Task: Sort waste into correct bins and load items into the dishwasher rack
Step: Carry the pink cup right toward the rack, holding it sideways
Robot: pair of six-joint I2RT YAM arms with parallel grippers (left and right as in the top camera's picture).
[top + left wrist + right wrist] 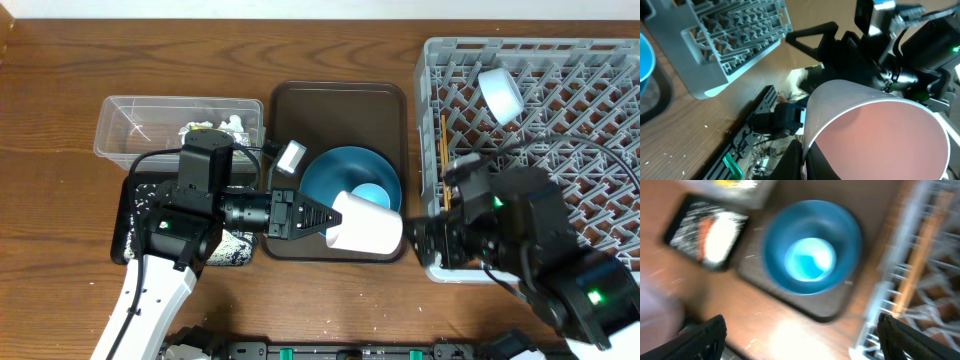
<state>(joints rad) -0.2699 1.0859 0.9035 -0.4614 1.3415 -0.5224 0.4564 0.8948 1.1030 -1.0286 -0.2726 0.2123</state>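
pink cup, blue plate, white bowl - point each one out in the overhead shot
pink cup (368, 224), overhead view, middle of its side wall
blue plate (335, 175), overhead view, bare inner surface left of the centre
white bowl (500, 92), overhead view, middle of its visible white surface

From overhead my table (60, 90) is brightly and evenly lit and sharp, with only soft, short shadows. My right wrist's view is smeared all over with motion blur, the blue plate (812, 247) fuzzy-edged, with a pale glare on the wood below it. My left wrist's view is dimmer, the pink cup (875, 135) close and soft, its rim brightly lit.
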